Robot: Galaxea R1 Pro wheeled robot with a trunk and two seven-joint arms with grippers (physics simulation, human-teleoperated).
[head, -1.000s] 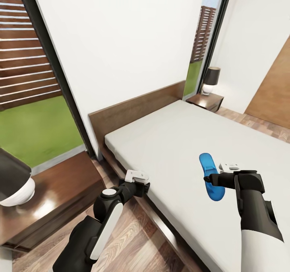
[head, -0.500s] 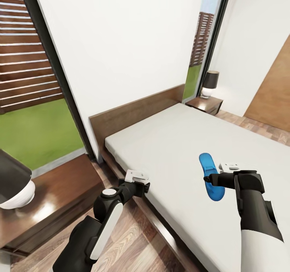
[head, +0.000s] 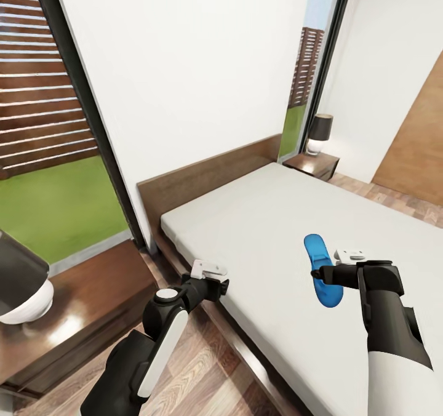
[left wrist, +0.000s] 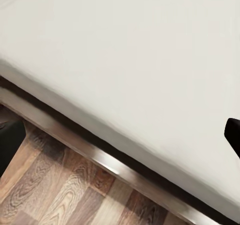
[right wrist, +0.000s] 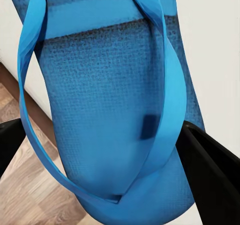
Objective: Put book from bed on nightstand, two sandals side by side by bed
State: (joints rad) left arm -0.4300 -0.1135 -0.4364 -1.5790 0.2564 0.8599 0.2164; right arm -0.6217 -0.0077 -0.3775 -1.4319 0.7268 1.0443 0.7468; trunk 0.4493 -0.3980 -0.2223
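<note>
My right gripper (head: 320, 274) is shut on one bright blue sandal (head: 319, 262), held above the bed's light mattress (head: 264, 219). Up close, the sandal (right wrist: 105, 100) sits footbed-up with its strap between the dark fingers (right wrist: 212, 172). My left gripper (head: 221, 285) hangs open over the bed's near side edge, where mattress meets wooden frame (left wrist: 110, 162); nothing lies between its fingertips (left wrist: 10, 145). One nightstand (head: 92, 293) with a lamp (head: 18, 287) stands at the lower left, another nightstand (head: 317, 165) beyond the bed. The book is out of view.
A dark headboard (head: 209, 173) backs the bed against the white wall. Tall windows flank it, showing grass and a slatted fence. Wood floor (head: 203, 373) runs between the near nightstand and the bed. A brown door panel (head: 418, 145) stands at the right.
The whole view has shifted slightly, so the camera has moved. Both arms keep the same pose, and the sandal stays in my right gripper.
</note>
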